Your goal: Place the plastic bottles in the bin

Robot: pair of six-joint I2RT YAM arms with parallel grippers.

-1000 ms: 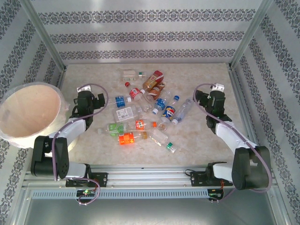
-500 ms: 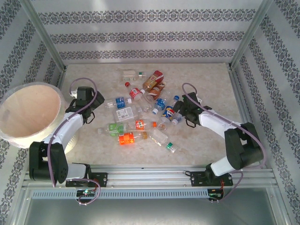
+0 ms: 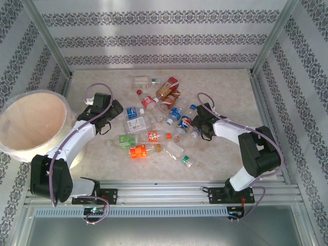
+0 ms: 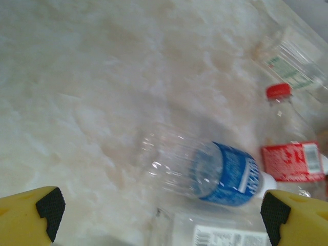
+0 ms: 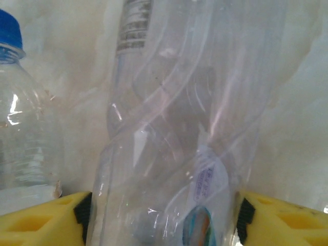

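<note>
Marble table (image 3: 230, 87): scattered plastic bottles (image 3: 138, 151), bin (image 3: 31, 123).

Bin (image 3: 31, 123) far L; bottles (image 3: 138, 124) mid-table; L pincer (image 3: 115, 118), R pincer (image 3: 196, 124) at heap edges.

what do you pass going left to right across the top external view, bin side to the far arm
bin → left gripper → blue-label bottle → red-label bottle → dark blue-label bottle → right gripper
</note>
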